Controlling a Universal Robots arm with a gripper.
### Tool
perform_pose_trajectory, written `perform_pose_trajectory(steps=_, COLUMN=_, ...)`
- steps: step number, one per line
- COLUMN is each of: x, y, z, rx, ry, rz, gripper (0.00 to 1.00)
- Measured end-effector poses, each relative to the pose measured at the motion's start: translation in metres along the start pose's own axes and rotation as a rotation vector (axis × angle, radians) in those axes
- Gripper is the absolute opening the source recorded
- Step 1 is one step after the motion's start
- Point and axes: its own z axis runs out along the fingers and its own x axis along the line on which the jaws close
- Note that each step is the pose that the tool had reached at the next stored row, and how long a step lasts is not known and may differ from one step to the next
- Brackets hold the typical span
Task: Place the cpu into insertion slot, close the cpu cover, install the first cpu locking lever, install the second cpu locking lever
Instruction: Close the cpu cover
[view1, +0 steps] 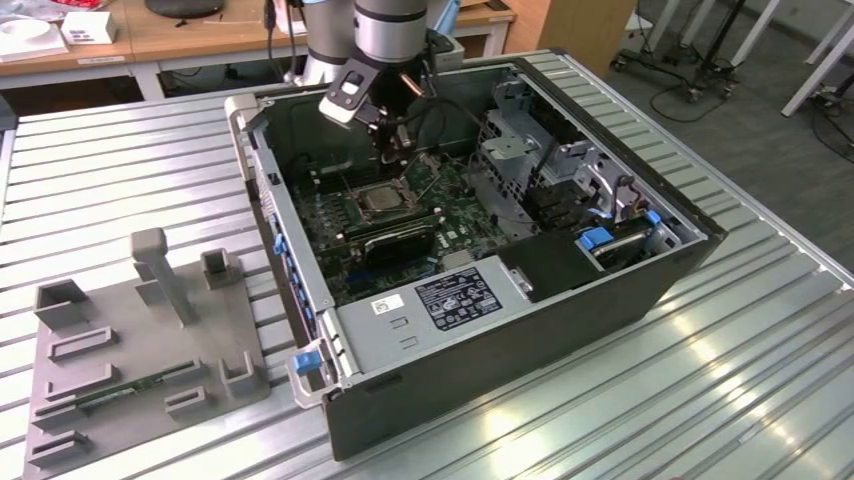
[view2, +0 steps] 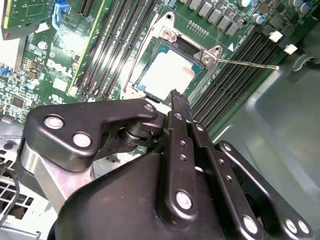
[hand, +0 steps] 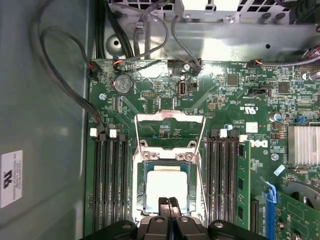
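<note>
1. Gripper (hand: 168, 202): the fingers are pressed together with nothing between them and are held over one edge of the cpu (hand: 166, 186); contact cannot be told.
2. The cpu is seated in the slot (hand: 196, 190), silver top up.
3. The cover (hand: 170, 131) is swung open and laid back over the board (hand: 225, 100).
4. A thin lever (view2: 250, 64) is seen jutting sideways from the slot.

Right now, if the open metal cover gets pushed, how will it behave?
The cover looks like a thin metal frame, so probably light yet fairly stiff. It seems hinged at the edge beside the chip, so a push would likely swing it, not slide it.
</note>
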Motion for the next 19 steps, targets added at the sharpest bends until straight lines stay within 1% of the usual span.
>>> perform_pose_trajectory(steps=7, x=0.0002, y=0.0003, z=-0.0092, rx=0.0000, ry=0.0000, rz=0.000, gripper=0.11)
perform_pose_trajectory(steps=15, x=0.0002, y=0.0003, z=-0.0099, rx=0.0000, ry=0.0000, rz=0.000, gripper=0.11)
perform_pose_trajectory(steps=19, x=0.0002, y=0.0029, z=-0.0098, rx=0.0001, ry=-0.0002, rz=0.000, gripper=0.11)
